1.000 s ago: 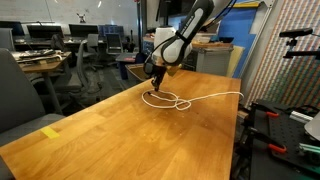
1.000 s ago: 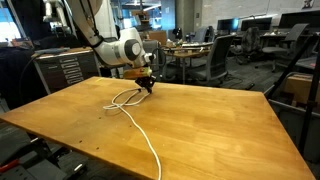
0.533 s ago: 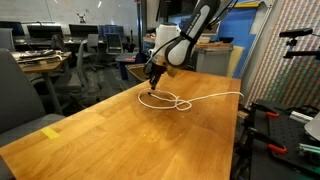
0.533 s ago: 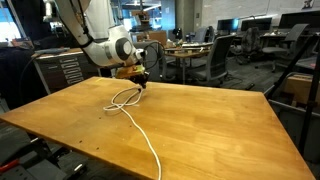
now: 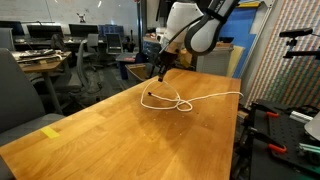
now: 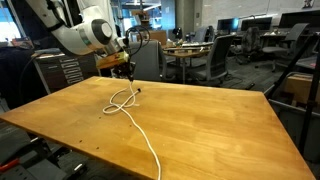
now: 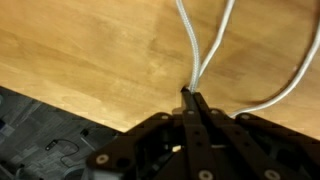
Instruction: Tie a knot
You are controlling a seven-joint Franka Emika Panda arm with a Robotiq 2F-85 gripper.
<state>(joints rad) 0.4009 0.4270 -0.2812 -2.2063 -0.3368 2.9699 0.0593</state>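
Wooden surface (image 5: 100, 140): honey-brown, visible grain, smooth, soft satin sheen with pale glare toward far edge. White rope (image 7: 192, 40): matt, braided cord, the same through knot (image 5: 166, 101). Black pincer (image 7: 190, 97): matt, hard; plastic or metal, cannot tell. White arm shell (image 5: 186, 18): glossy plastic. Small yellow patch (image 5: 50, 131) at near edge: matt, paper-like.

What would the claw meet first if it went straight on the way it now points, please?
Most likely the wooden table, right beside the white rope whose strands run into the shut claw; depth is hard to judge.
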